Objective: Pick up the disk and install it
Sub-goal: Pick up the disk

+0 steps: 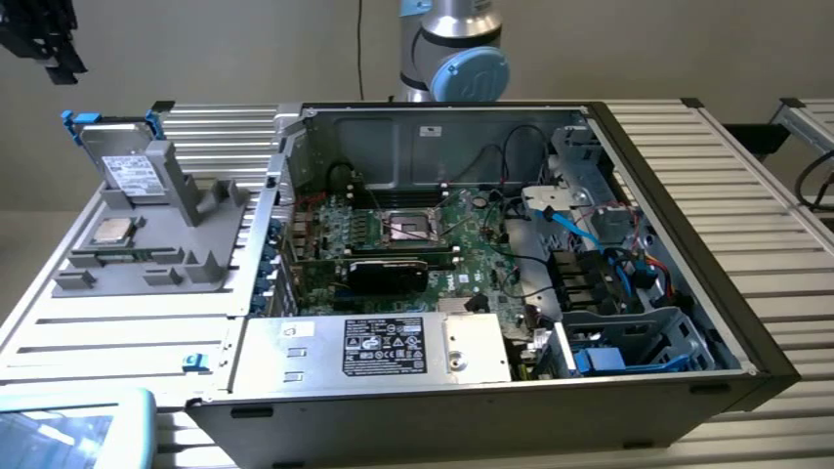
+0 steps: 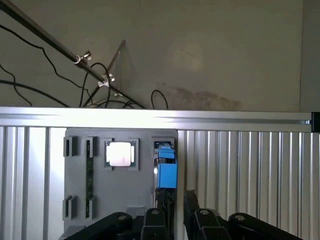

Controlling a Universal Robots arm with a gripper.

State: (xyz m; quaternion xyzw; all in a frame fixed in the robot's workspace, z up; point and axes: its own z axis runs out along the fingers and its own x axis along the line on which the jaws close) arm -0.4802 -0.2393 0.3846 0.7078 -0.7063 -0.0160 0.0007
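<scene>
The disk (image 1: 129, 168) stands upright in a grey holder (image 1: 156, 264) at the exterior view's left, its white label facing out and blue frame tabs at its top corners. In the wrist view the disk (image 2: 166, 172) appears edge-on as a blue strip in the holder (image 2: 100, 200). My gripper (image 1: 54, 66) hangs high above the holder, well apart from the disk. Its black fingers (image 2: 192, 210) stand a narrow gap apart, so the gripper (image 2: 178, 207) is open with nothing between them.
An open computer case (image 1: 678, 244) lies right of the holder, with a motherboard (image 1: 417, 234), a silver box with a black label (image 1: 391, 347) and a blue-railed drive cage (image 1: 626, 352). A small square silver chip (image 1: 111, 232) sits in the holder. A screen corner (image 1: 65, 430) shows at the front.
</scene>
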